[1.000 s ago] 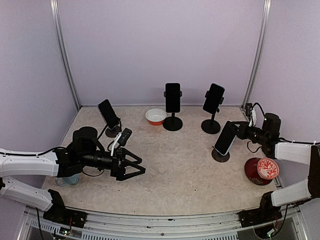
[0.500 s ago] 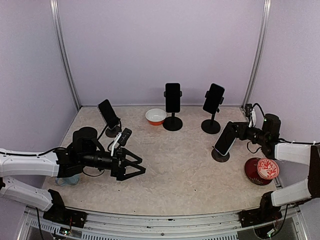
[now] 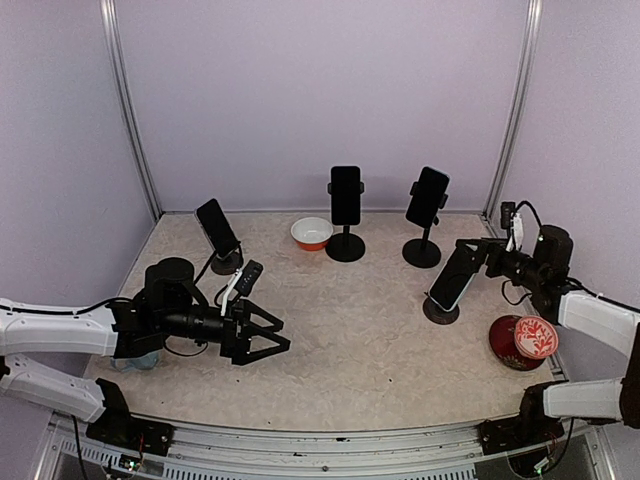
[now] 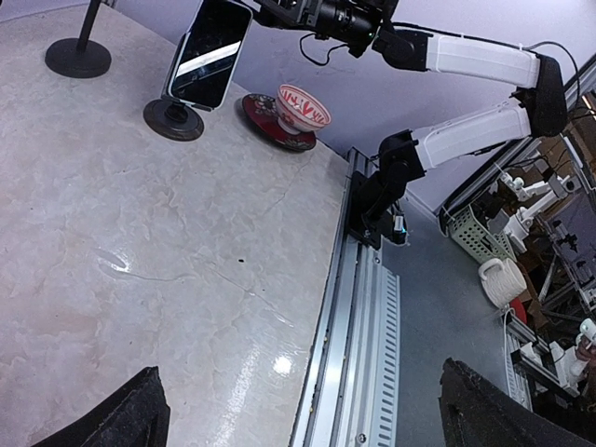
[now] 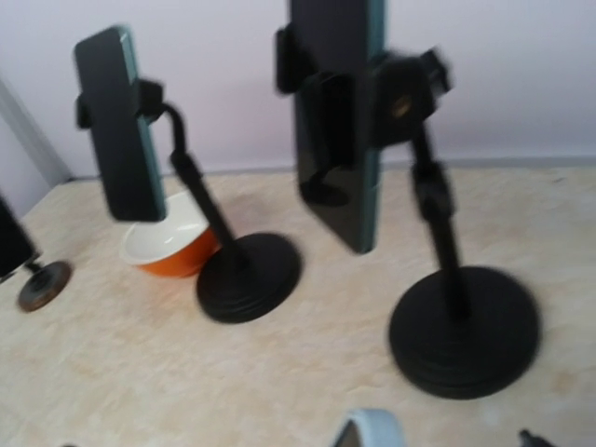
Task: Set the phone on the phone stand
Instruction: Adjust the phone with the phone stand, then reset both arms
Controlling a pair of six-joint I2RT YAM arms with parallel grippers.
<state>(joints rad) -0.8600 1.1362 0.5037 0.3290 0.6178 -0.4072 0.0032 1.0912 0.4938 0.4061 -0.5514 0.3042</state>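
The phone [image 3: 453, 277], dark with a pale case, leans tilted on the low phone stand [image 3: 441, 311] at the right of the table. My right gripper [image 3: 482, 256] is open just right of the phone's top edge and holds nothing. The right wrist view catches only the phone's pale top edge [image 5: 368, 428] at the bottom of the picture. In the left wrist view, the phone [image 4: 207, 56] and its stand [image 4: 173, 119] lie far off. My left gripper [image 3: 262, 335] hovers open and empty over the left half of the table, its fingers [image 4: 140, 419] spread wide.
Three more phones sit on stands: back left [image 3: 217, 228], back middle [image 3: 345, 195] and back right [image 3: 427, 197]. An orange-and-white bowl [image 3: 312, 233] stands beside the middle stand. A red patterned bowl [image 3: 535, 337] rests on a dark plate [image 3: 505, 350] near the right edge.
My right gripper has opened, let go of the phone and drawn back to the right. The phone stays leaning on its stand. The left arm has barely moved.
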